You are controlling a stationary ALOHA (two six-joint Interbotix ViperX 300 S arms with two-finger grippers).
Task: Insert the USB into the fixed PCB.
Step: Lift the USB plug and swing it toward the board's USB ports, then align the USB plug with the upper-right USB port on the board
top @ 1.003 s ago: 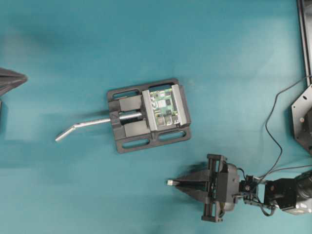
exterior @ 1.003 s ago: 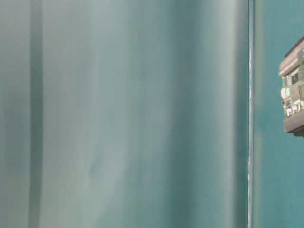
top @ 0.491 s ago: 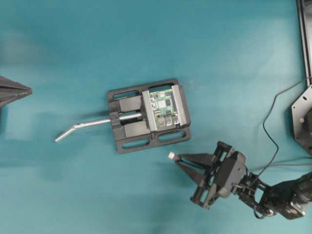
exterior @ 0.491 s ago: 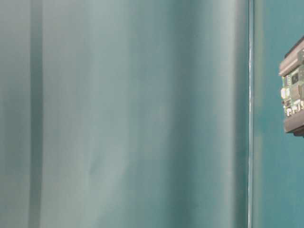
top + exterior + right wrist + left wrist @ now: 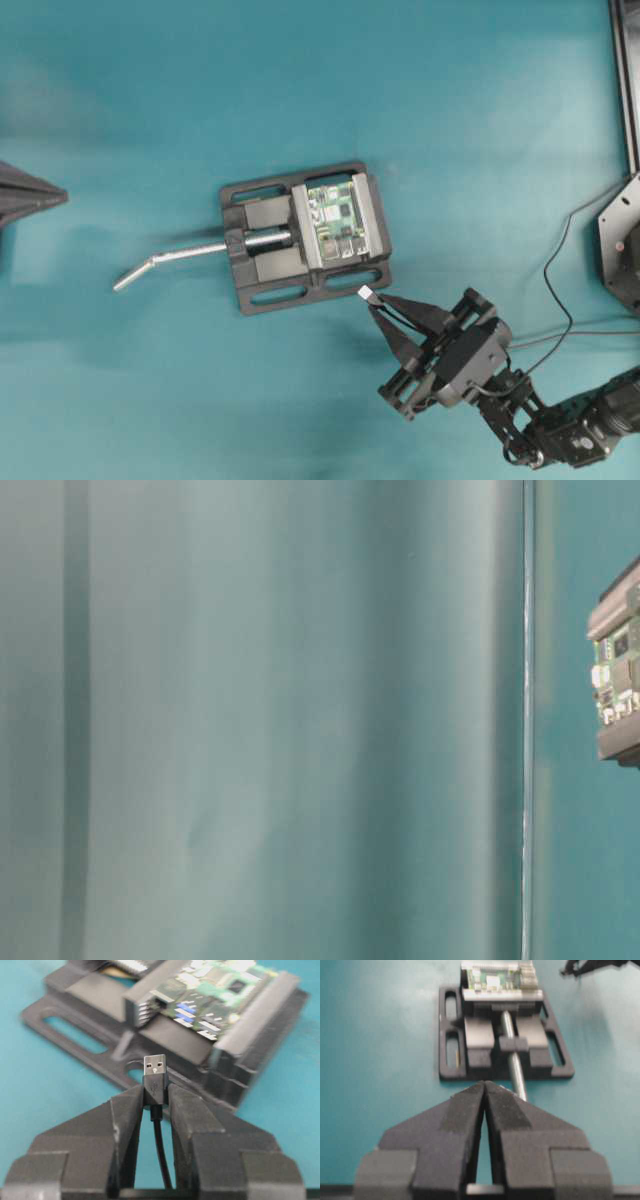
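Plainly had the USB [image 5: 155, 1077], a tiny dark plug with a silvery metal tip on a thin black cable [image 5: 161, 1152], clenched between the pads of the right gripper [image 5: 155, 1097], tip poking out past the fingertips. Placed it just beside the corner of the black vise [image 5: 262, 292] nearest the right arm, close to the base but not seen touching it. Kept the fixed PCB [image 5: 335, 220], a small green rectangular board with silvery chips and connectors, clamped upright-flat in the vise jaws, apart from the plug.

Judged the main risk as a missed port: came at the vise on a slant, and in the right wrist view sat lower than the board's edge, facing the black jaw and base rather than a socket. Could have jammed the tip against the vise, or scraped neighbouring connectors, if pushed on without squaring up and lifting. Held only the short dark body, so a side load could have twisted the plug in the pads. Could not tell whether the plug's face matched the socket's orientation; ports too blurred.

Around the vise: silver bent handle [image 5: 165, 258] sticking out on the far side from the plug, out of the way. Left gripper [image 5: 60, 197] pinched shut and empty, well apart beyond that handle. Nothing else on the teal table [image 5: 450, 100] between plug and vise.
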